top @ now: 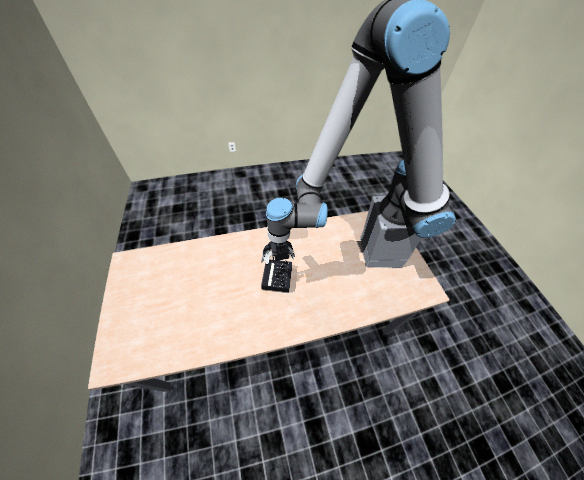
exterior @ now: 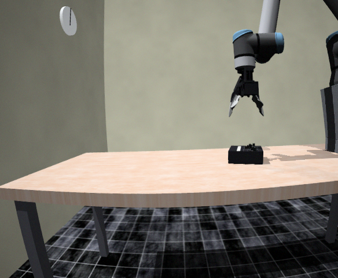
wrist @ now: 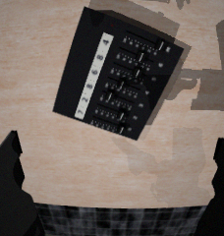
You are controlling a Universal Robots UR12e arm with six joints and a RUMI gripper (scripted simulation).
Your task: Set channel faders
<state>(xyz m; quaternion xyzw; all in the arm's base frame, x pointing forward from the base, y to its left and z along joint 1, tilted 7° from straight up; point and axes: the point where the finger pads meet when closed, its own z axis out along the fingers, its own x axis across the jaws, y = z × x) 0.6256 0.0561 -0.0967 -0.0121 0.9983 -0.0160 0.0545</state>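
Note:
The lighting desk (wrist: pixel 119 74) is a small black box on the wooden table; it also shows in the top view (top: pixel 277 275) and in the exterior view (exterior: pixel 245 154). A white tape strip (wrist: pixel 94 76) along one side reads 7 2 8 6 8 4. Several fader slots with small caps (wrist: pixel 132 81) run beside it, the caps at different positions. My gripper (exterior: pixel 246 110) hangs well above the desk, pointing down, fingers wide open and empty. In the wrist view the two dark fingers sit at the lower corners, and the gripper's midpoint (wrist: pixel 114 167) lies off the desk's edge.
The arm's grey base pedestal (top: pixel 388 235) stands on the table's far right. The table edge and checkered floor (wrist: pixel 122 218) show at the bottom of the wrist view. A wall clock (exterior: pixel 68 21) hangs at the upper left.

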